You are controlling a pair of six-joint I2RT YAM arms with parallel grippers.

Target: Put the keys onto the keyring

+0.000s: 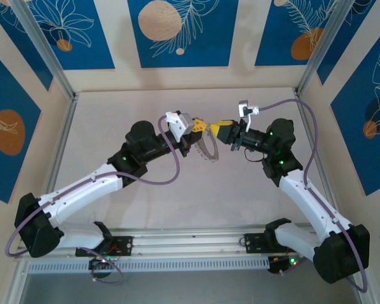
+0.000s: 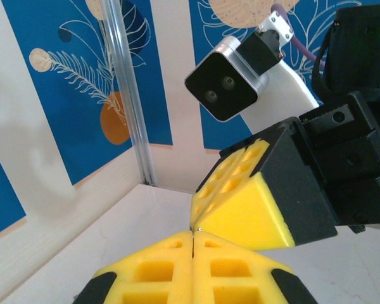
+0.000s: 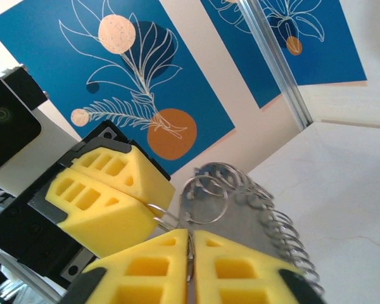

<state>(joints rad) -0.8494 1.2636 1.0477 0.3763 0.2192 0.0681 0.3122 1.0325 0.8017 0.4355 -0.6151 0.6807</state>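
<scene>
My two grippers meet tip to tip above the middle of the table. The keyring (image 1: 206, 150) hangs below them, a grey metal piece fringed with many small silver loops (image 3: 285, 228). The left gripper (image 1: 201, 125) is shut, and its yellow fingers (image 3: 107, 202) pinch one silver loop of the keyring (image 3: 240, 212). My right gripper (image 3: 190, 237) is closed on a thin ring wire at the keyring's edge, with a hairline gap between its pads. In the left wrist view the left gripper (image 2: 194, 235) has its pads pressed together, and the right gripper's yellow fingers (image 2: 240, 202) touch its tip. The keys are out of view.
The pale table (image 1: 114, 120) is walled by blue and cream patterned panels (image 1: 177, 31) with metal corner posts (image 1: 47, 57). A purple cable (image 1: 307, 126) loops over the right arm and another (image 1: 171, 171) under the left wrist. The right wrist camera (image 2: 225, 88) sits close above the right fingers.
</scene>
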